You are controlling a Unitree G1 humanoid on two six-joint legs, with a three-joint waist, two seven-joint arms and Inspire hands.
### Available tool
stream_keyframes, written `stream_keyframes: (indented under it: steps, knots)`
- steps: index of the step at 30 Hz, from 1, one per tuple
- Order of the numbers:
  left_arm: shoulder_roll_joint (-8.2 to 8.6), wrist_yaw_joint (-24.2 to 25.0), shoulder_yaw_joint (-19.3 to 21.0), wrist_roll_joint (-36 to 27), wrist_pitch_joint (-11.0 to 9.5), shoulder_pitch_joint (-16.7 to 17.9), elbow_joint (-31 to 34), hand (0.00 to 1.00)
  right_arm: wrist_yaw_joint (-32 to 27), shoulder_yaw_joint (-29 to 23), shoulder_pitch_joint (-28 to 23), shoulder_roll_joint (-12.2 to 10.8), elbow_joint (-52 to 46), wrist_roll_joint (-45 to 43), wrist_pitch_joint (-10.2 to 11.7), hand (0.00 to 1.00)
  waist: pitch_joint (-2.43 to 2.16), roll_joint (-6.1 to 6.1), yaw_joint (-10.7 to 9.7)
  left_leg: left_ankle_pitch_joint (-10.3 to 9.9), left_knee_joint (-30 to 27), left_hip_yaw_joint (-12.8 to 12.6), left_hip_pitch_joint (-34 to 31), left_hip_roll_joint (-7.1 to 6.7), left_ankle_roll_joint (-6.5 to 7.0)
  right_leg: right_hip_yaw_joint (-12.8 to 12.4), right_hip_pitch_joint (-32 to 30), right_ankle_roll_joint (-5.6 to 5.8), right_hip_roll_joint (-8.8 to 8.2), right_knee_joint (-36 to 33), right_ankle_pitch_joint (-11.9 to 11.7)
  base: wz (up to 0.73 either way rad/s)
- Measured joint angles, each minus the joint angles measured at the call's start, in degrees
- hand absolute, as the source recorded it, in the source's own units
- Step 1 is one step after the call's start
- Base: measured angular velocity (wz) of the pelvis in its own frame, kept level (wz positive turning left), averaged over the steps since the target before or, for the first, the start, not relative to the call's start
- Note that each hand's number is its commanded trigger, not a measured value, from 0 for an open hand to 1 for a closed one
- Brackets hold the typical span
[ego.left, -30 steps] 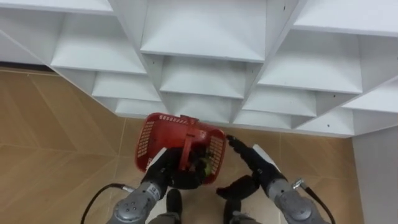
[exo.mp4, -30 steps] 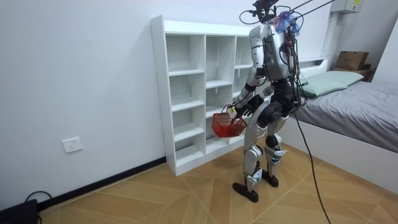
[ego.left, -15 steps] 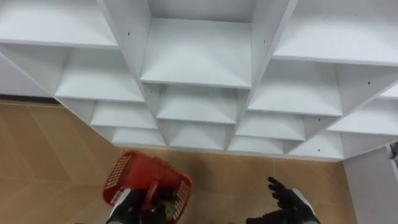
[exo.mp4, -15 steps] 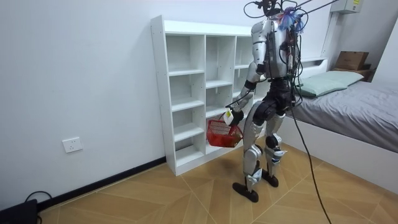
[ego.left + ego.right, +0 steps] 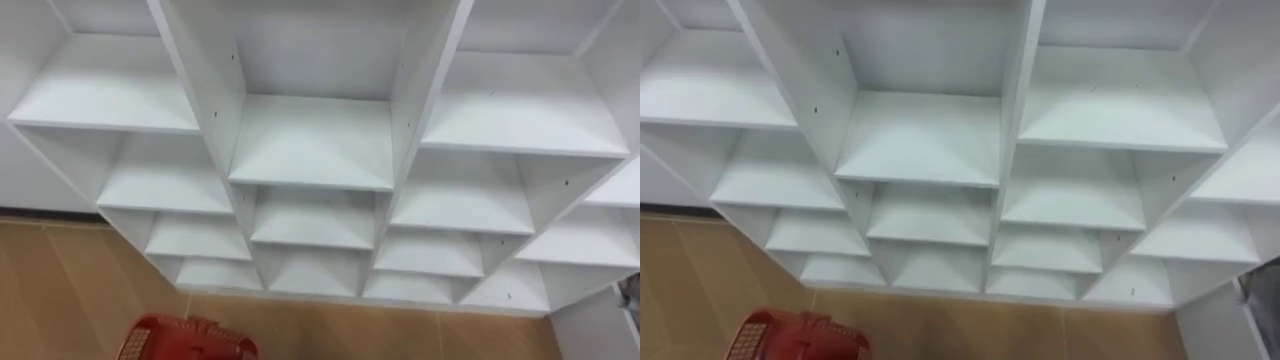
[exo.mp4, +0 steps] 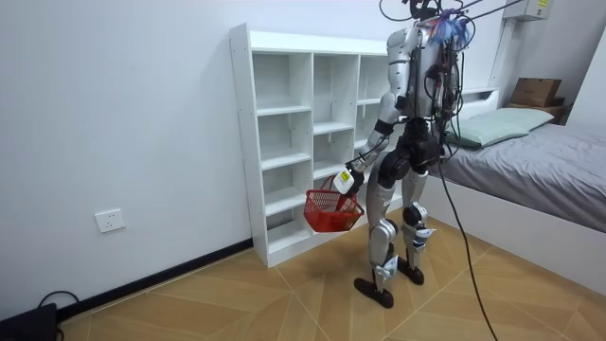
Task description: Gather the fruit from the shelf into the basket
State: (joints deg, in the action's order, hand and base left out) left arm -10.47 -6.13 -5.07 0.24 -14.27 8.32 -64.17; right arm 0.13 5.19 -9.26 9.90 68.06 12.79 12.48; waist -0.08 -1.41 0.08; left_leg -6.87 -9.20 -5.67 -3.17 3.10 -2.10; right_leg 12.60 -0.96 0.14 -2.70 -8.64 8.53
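The robot stands upright on the wooden floor (image 6: pixel 284 303) close before the white closet (image 5: pixel 310 140), with a bed (image 6: pixel 549 161) behind it at the room view's right. Its left hand (image 6: pixel 347 180) hangs low at its side with the fingers closed over the handle of the red basket (image 6: pixel 331 210), which dangles clear of the floor just in front of the closet's lower shelves. From the head, the basket's rim shows at the lower left edge, below the bottom row of compartments; what lies inside it cannot be made out.
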Motion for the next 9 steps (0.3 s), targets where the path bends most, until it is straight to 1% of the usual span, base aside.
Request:
stream_keyframes:
  steps: [1,5,9]
  knots:
    - [0.06,0.0,0.4,0.1,0.0,0.2,0.0,1.0,0.0,-0.5,-0.1,-0.4,0.9,0.6,0.0,0.0,-0.04,0.05,-0.1,-0.1,-0.1,0.0,0.1,0.0,0.0,0.0,0.1,0.01,0.0,0.0,0.0,0.0]
    - [0.2,-1.0,0.6,1.7,0.4,0.2,0.0,1.0,0.2,-1.9,0.1,-0.8,2.6,0.9,-0.3,0.0,0.04,0.13,-0.3,-0.2,-0.2,0.0,0.3,0.0,0.03,-0.1,0.5,0.01,0.02,0.0,0.0,0.0]
    - [0.3,-1.1,0.9,1.9,1.1,0.2,0.0,1.0,0.9,-2.7,0.3,-0.9,3.4,1.9,-1.5,0.0,0.3,0.21,-0.6,-0.5,0.0,-0.4,1.7,0.04,-0.03,-0.8,1.6,0.06,0.13,0.1,0.1,-0.03]
